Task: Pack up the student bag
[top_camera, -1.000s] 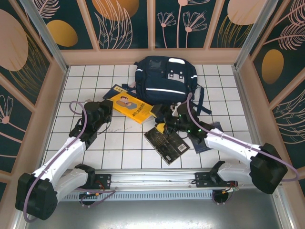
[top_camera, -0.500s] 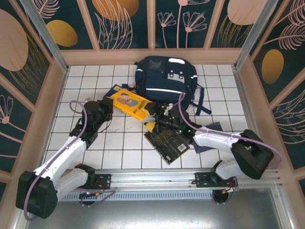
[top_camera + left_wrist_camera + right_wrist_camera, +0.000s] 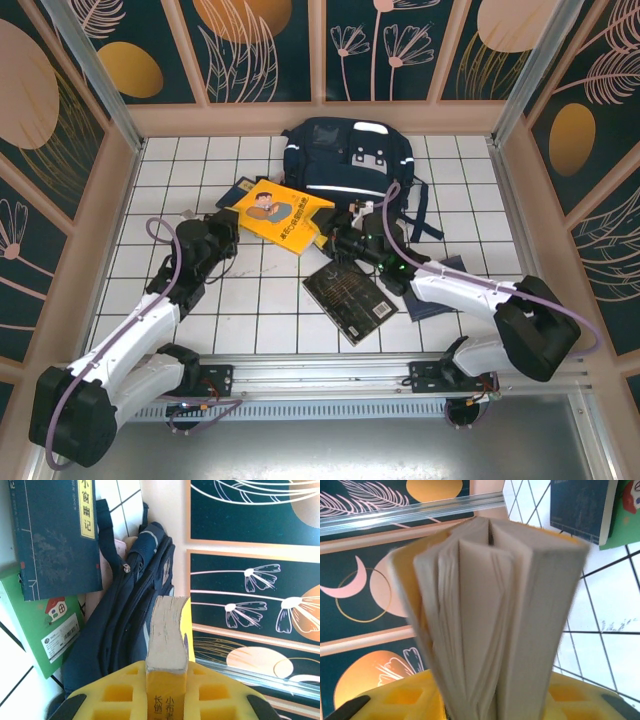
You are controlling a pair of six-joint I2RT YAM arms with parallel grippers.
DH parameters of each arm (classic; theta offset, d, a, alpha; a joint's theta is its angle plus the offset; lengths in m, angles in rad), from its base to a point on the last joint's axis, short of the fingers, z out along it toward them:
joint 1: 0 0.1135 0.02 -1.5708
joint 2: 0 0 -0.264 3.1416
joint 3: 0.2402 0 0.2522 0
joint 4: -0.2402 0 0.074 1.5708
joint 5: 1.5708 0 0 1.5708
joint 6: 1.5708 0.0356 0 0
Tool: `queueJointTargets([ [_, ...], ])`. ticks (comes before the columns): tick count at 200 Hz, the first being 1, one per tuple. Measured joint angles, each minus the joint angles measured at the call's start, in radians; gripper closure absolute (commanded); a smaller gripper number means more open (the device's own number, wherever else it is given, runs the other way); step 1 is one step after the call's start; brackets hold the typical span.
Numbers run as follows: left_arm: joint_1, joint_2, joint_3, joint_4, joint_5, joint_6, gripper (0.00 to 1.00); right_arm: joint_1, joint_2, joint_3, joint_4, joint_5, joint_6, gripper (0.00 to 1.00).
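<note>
**Left arm** [image 3: 135,325]: white tubular links and black joint housings, with a large black block [image 3: 68,412] at its near end. A lilac cable [image 3: 152,228] loops off it and runs along the links. It sits on a black base mount [image 3: 195,375].

**Right arm** [image 3: 465,292]: the same white links and black joints, with a bulky black block [image 3: 535,330] on the right. It carries a lilac cable [image 3: 383,210] and small green lights [image 3: 398,265] on the dark wrist housing. Its base mount [image 3: 440,375] is also black.

**Left gripper** [image 3: 228,232]: black body with yellow moulded fingers [image 3: 120,692] that have rectangular recesses and dark outer corners.

**Right gripper** [image 3: 335,240]: black body with matching yellow recessed fingers [image 3: 405,697], also dark at the corners.
</note>
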Motion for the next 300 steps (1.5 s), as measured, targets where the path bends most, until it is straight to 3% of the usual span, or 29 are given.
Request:
queueJointTargets([
  [32, -0.021, 0.0, -0.002, 0.003, -0.001, 0.0, 1.0, -0.009, 0.053, 0.042, -0.043, -0.016, -0.055, 0.75],
  [74, -0.026, 0.001, -0.002, -0.002, -0.023, 0.001, 1.0, -0.012, 0.062, 0.079, -0.12, -0.022, -0.123, 1.0],
  [85, -0.026, 0.001, -0.002, -0.007, -0.023, 0.006, 1.0, -0.014, 0.059, 0.089, -0.143, -0.022, -0.141, 1.0],
  [116, -0.039, 0.013, 0.036, -0.065, -0.022, 0.103, 0.53, -0.023, 0.014, 0.116, -0.257, -0.009, -0.226, 1.0],
  [132, -0.046, 0.05, 0.101, -0.128, -0.02, 0.23, 0.38, -0.048, -0.046, 0.133, -0.367, 0.04, -0.297, 1.0],
  [155, -0.047, 0.166, 0.266, -0.19, -0.003, 0.406, 0.25, -0.126, -0.167, 0.134, -0.552, 0.134, -0.399, 1.0],
  [186, -0.055, 0.436, 0.576, -0.305, 0.108, 0.698, 0.29, -0.281, -0.322, 0.134, -0.76, 0.222, -0.501, 1.0],
  [219, -0.15, 0.681, 0.853, -0.496, 0.068, 1.006, 0.26, -0.496, -0.483, 0.11, -0.911, 0.263, -0.592, 1.0],
  [252, -0.25, 0.892, 1.118, -0.645, 0.055, 1.268, 0.2, -0.704, -0.554, 0.063, -0.99, 0.224, -0.668, 1.0],
  [300, -0.248, 1.278, 1.588, -0.793, 0.015, 1.45, 0.2, -0.874, -0.533, -0.078, -0.998, 0.069, -0.684, 1.0],
])
